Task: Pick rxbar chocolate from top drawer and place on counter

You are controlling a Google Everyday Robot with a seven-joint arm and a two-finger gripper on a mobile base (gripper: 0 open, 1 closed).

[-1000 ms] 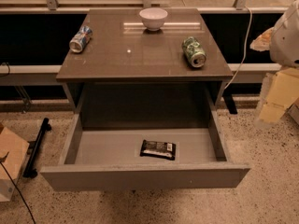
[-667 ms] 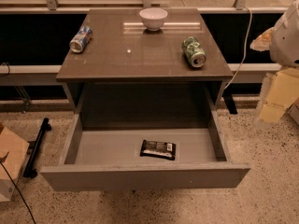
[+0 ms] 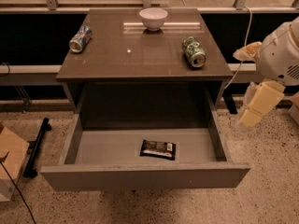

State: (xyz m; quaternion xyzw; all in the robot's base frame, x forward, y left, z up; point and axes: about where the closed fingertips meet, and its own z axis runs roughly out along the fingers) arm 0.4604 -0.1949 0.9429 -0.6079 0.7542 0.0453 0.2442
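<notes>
Fingers: apart; gripper (image 3: 254, 115) at 3 o'clock, beside worktop (image 3: 140, 55).
Flat in open top drawer (image 3: 145, 176) at 6 o'clock: rxbar chocolate (image 3: 158, 149).

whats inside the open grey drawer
Only one thing shows inside the wide grey top drawer: a flat black-wrapped rxbar chocolate lying near the front panel. The shadowed rear under the glossy brown counter cannot be seen. The end effector hangs outside, right of the drawer.

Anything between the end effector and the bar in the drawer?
Only the drawer's right side wall. The end effector hangs outside it, to the right; the bar lies alone on the drawer floor, open from above.
</notes>
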